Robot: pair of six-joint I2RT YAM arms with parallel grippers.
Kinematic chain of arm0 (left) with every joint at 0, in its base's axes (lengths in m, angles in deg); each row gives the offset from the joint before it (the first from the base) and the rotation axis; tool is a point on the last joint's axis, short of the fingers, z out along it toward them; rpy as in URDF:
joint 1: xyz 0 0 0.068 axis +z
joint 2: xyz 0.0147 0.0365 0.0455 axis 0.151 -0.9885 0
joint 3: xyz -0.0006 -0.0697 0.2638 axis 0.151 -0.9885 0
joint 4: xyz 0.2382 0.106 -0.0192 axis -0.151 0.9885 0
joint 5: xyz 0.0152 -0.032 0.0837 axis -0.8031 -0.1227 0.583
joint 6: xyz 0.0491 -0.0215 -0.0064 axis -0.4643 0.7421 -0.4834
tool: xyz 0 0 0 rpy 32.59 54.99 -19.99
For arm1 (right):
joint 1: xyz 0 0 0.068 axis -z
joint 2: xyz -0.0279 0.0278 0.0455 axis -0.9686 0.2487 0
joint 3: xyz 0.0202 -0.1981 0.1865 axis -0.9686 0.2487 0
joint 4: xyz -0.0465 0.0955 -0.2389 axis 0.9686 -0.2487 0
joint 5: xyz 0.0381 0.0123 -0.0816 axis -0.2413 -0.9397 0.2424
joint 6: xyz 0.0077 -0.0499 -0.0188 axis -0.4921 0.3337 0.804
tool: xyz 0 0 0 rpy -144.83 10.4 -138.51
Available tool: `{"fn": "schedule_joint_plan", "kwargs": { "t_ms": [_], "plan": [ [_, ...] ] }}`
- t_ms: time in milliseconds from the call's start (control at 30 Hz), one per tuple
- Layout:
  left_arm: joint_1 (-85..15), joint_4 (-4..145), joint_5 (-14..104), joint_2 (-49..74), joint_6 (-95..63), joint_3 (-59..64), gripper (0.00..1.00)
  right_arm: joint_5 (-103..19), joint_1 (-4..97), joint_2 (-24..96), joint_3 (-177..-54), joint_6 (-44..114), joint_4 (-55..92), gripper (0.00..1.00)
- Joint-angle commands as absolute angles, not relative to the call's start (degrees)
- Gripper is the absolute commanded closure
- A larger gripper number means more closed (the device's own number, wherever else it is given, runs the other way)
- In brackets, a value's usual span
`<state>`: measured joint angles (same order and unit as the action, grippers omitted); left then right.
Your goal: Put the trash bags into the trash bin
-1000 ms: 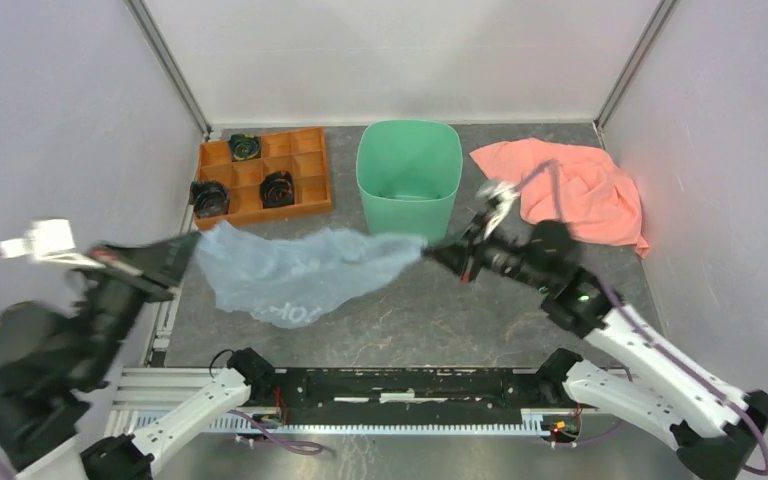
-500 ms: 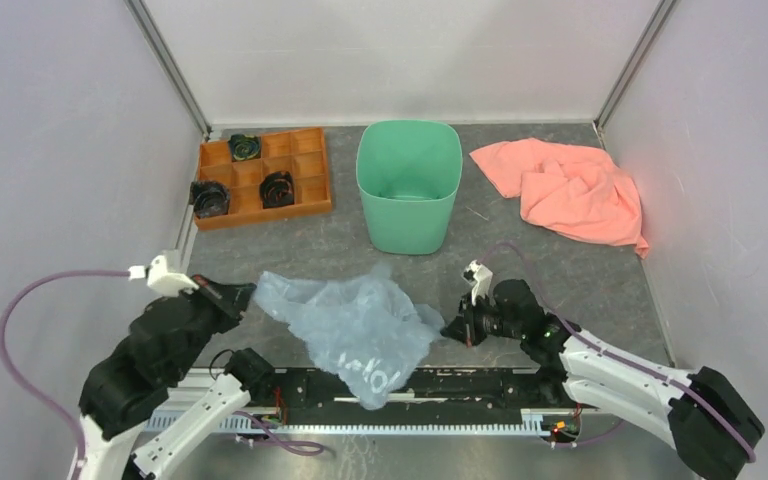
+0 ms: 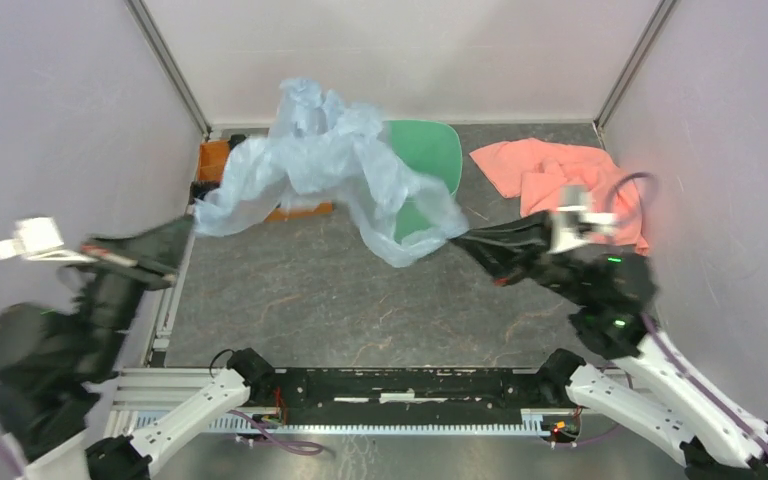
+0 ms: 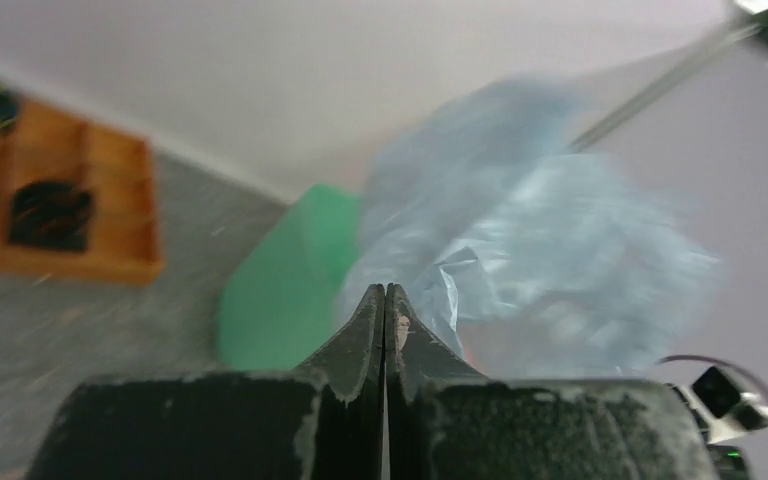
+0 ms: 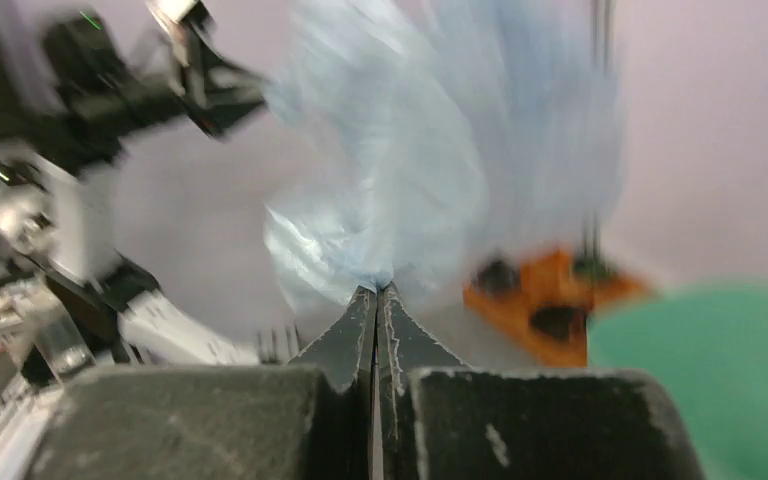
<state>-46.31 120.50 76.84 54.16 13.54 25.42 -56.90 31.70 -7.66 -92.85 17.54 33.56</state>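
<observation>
The pale blue-grey trash bag [image 3: 330, 165] billows high in the air between my two grippers, in front of the mint-green trash bin [image 3: 425, 155], which it partly hides. My left gripper [image 3: 192, 228] is shut on the bag's left edge. My right gripper [image 3: 460, 238] is shut on its right edge. In the left wrist view the shut jaws [image 4: 385, 290] pinch the bag [image 4: 540, 260], with the bin [image 4: 285, 290] behind. In the right wrist view the shut jaws [image 5: 376, 290] pinch the blurred bag [image 5: 410, 170]; the bin [image 5: 700, 360] shows at the right.
An orange compartment tray [image 3: 215, 160] with black items lies at the back left, mostly behind the bag. A salmon-pink cloth [image 3: 550, 175] lies at the back right. Walls close in on three sides.
Both grippers have swung up and apart from low near the table's front edge. The bag has risen from a slump and now balloons in the air by the bin.
</observation>
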Motion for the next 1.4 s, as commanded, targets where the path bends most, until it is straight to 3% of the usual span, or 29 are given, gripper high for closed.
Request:
{"fn": "schedule_joint_plan", "kwargs": {
  "t_ms": [0, 67, 300, 633, 700, 833, 900, 1100, 1367],
  "plan": [
    [-46.4, 134.52, 86.93, 56.36, 16.77, 6.87, 0.98, -53.43, 31.8, -0.77, -71.21, 15.44, 26.18, 1.0],
    [-46.39, 134.94, 86.18, 58.82, 17.56, 5.0, 0.98, -52.4, 31.83, -1.05, -71.21, 17.17, 22.92, 0.99],
    [-46.46, 133.86, 91.4, 59.45, 16.02, 16.83, 0.98, -54.08, 31.86, 1.17, -91.37, 27.15, 13.47, 1.0],
    [-46.5, 133.86, 88.85, 64.83, 20.07, 5.53, 0.98, -54.34, 31.85, 3.47, -76.64, 21.71, 25.54, 0.99],
    [-46.48, 134.13, 89.07, 64.03, 19.77, 5.45, 0.98, -54.34, 31.85, 4.32, -74.45, 21.17, 29.29, 0.92],
    [-46.48, 133.54, 88.04, 62.73, 20.75, 3.39, 0.98, -55.5, 31.79, 11.68, -74.99, 23.64, 32.24, 0.59],
    [-46.48, 132.14, 86.66, 62.95, 21.15, 1.84, 0.98, -56.9, 31.83, 15.74, -75.73, 24.41, 34.79, 0.53],
    [-46.5, 131.89, 85.59, 64.36, 23.23, -1.53, 0.98, -45.85, 31.76, 25.43, -74.2, 21.56, 50.82, 0.12],
    [-46.48, 129.97, 83.05, 64.22, 24.03, -4.15, 0.98, -28.17, 31.26, 38.55, -72.6, 15.5, 67.34, 0.09]
  ]
}}
